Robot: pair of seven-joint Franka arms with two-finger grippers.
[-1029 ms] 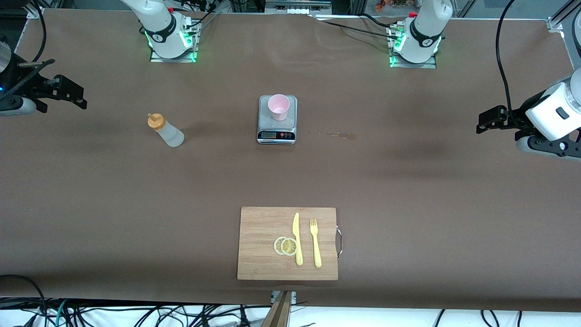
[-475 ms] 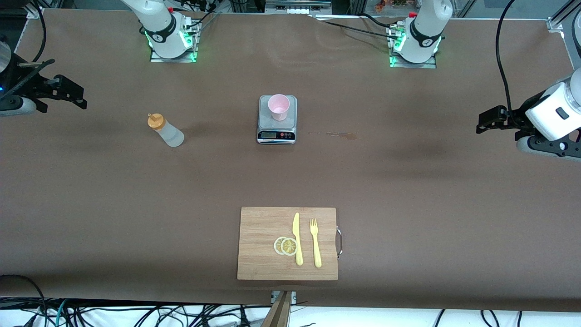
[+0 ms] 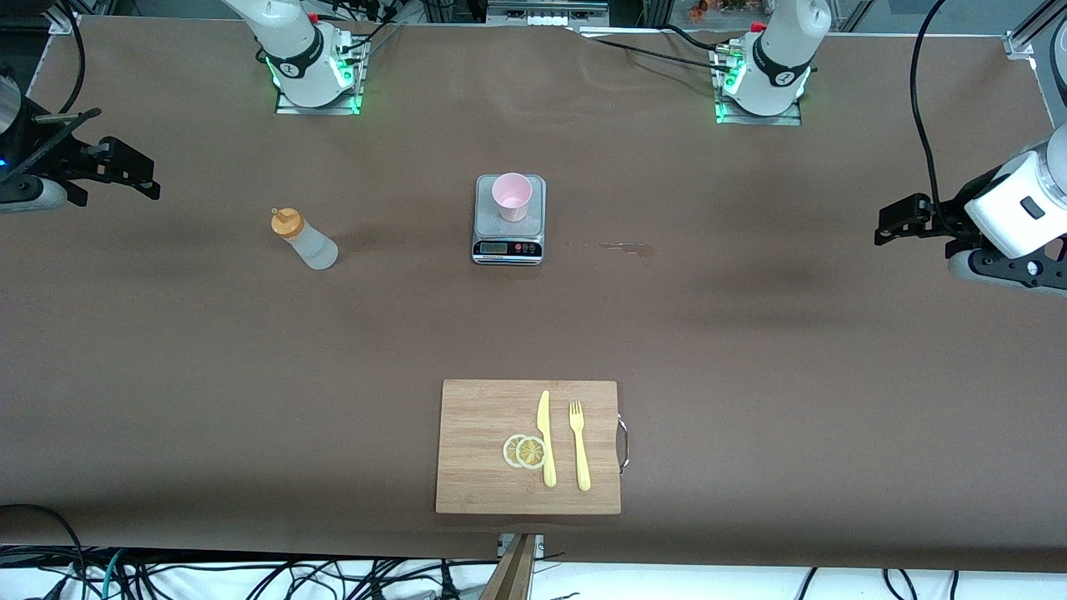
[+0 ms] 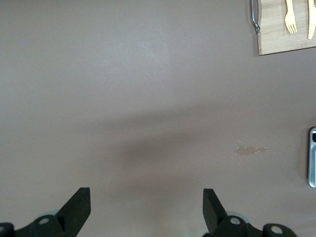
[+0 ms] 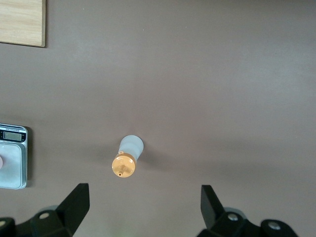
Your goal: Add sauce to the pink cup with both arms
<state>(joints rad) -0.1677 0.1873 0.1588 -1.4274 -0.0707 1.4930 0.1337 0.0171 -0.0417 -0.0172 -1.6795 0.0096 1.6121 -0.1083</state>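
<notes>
Pink cup (image 3: 511,196) stands upright on the kitchen scale (image 3: 509,219), mid-table, toward the base-side edge. Inside of cup shows pale pink; whether any sauce is in it can't be told. Sauce bottle (image 3: 303,238), clear body w/ orange nozzle cap, stands upright on the table toward the right arm's end, level w/ the scale and well apart from it. A small brownish smear (image 3: 627,247) lies on the table beside the scale, toward the left arm's end.

Step in hand: can't be settled. Bottle standing capped and apart from cup, w/ both arms pulled out to the table ends, fits either a bottle waiting to be picked up or one set back down after pouring. So no next move is named here. Judgement only: any grasp of the bottle would need a squeeze on its soft body w/o tipping it, and the cup is light, so could shift on the scale.

Right gripper (image 3: 92,167) hangs over the table's edge at the right arm's end, fingers apart, nothing between them; bottle sits well apart from it, in clear sight of the right wrist view (image 5: 127,157). Left gripper (image 3: 904,221) hangs over the edge at the left arm's end, fingers apart, nothing held; cup well apart from it.

Nearer the camera, at the front edge: cutting board (image 3: 483,417) w/ yellow knife (image 3: 545,437), yellow fork (image 3: 578,444), two lemon slices (image 3: 525,451).
</notes>
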